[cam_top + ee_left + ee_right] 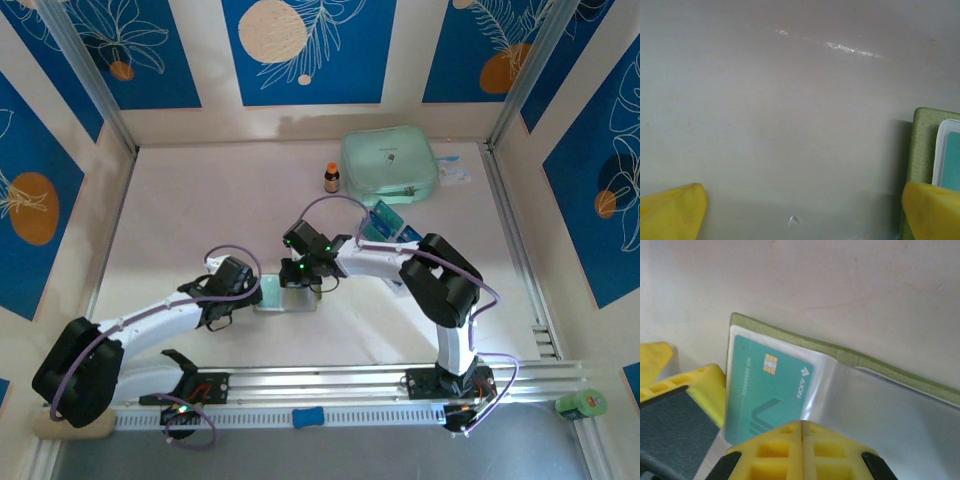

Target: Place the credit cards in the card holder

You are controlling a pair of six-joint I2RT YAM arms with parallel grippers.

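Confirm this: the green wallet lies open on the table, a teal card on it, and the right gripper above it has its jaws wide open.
One thing is wrong: the right gripper is shut, its yellow fingers pressed together, as the right wrist view shows. The green wallet does lie open on the table, a teal card on it.

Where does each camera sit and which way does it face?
Top external: above and behind the arms, looking down on the table; both arms, bases nearest, left gripper and right gripper both at the card holder.
Left wrist: on the left arm, facing down at the table; its yellow fingers spread wide at the bottom corners.
Right wrist: on the right arm, facing down into the open card holder; its shut yellow fingertips at the bottom edge.
Shared: both wrist views catch the card holder's green edge and a teal credit card.
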